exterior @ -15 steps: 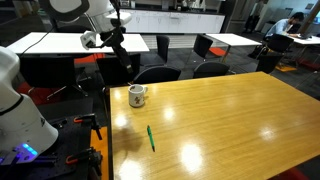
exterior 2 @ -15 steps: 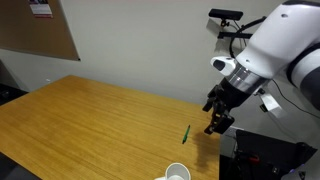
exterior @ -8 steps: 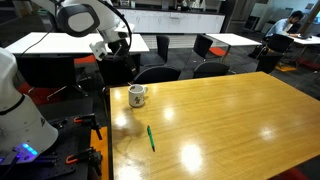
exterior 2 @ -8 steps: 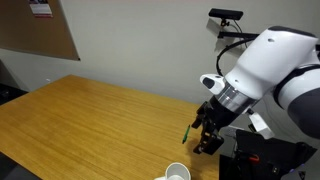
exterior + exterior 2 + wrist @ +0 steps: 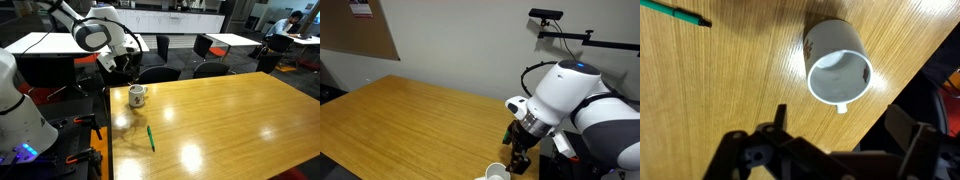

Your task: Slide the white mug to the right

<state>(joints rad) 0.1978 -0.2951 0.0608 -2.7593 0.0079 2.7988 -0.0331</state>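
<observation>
Close to one edge of the wooden table (image 5: pixel 730 80), the white mug (image 5: pixel 839 70) stands upright, with the gripper (image 5: pixel 840 122) poised above it, jaws spread wide and holding nothing; no contact shows in the wrist view. Step in hand, as judged: the approach before the push. For a clean slide, the gripper should descend beside the mug, opposite the intended travel, and press on its wall low down, so that it glides rather than tips; the nearby table edge leaves little margin for a skewed push. Mug: white glaze, shaded interior, small loop handle turned toward the gripper, faint dark mark on its side. Well apart on the tabletop lies a thin green pen (image 5: pixel 675 14).
</observation>
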